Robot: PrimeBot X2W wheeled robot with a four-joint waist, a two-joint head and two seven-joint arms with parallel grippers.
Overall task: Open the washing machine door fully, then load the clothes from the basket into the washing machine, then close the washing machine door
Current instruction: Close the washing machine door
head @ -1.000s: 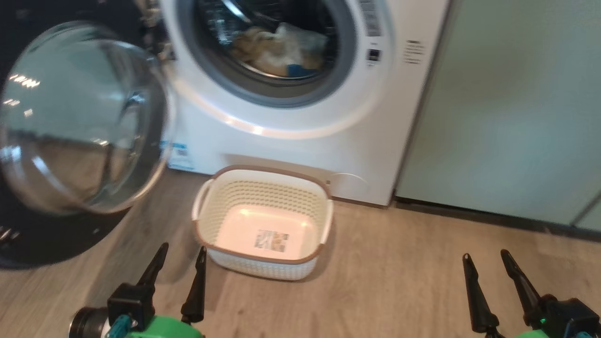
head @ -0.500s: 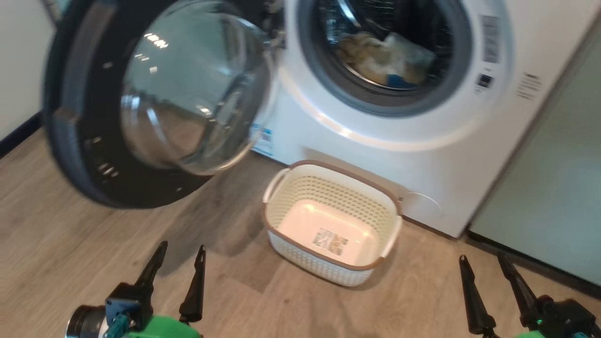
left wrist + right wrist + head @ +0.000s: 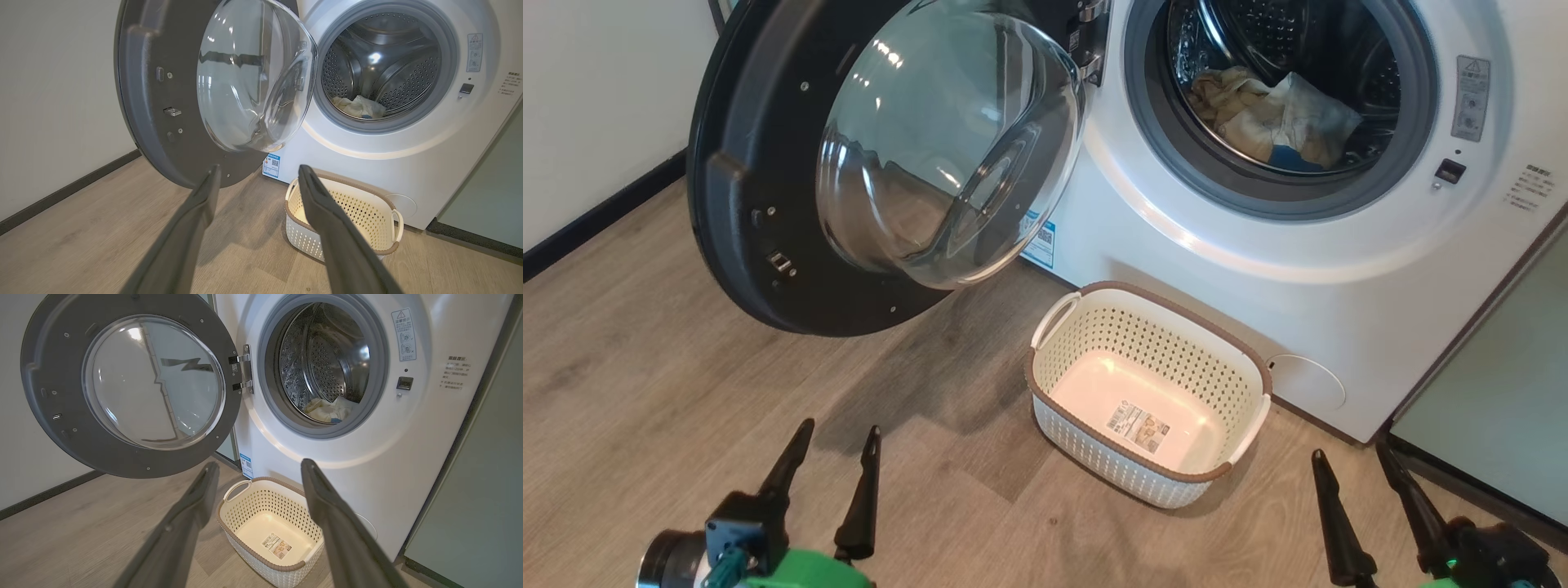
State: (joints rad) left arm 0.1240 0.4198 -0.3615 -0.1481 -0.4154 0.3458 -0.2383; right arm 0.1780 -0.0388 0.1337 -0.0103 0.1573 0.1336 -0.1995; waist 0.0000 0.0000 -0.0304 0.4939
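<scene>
A white wall [image 3: 596, 98] with dark skirting [image 3: 596, 219] bounds the left. The left gripper [image 3: 840, 426] hovers over bare wood floor [image 3: 645, 384], jaws spread wide, holding nothing. The washing machine door [image 3: 743, 204] stands open, its glass bowl jutting out near the basket [image 3: 1143, 347], which sits empty just before the washing machine [image 3: 1176, 269]. The clothes [image 3: 1274, 118] lie inside the drum. The right gripper [image 3: 1349, 451], equally wide and empty, hovers right of the basket, a pale green cabinet panel [image 3: 1486, 416] beyond it.
</scene>
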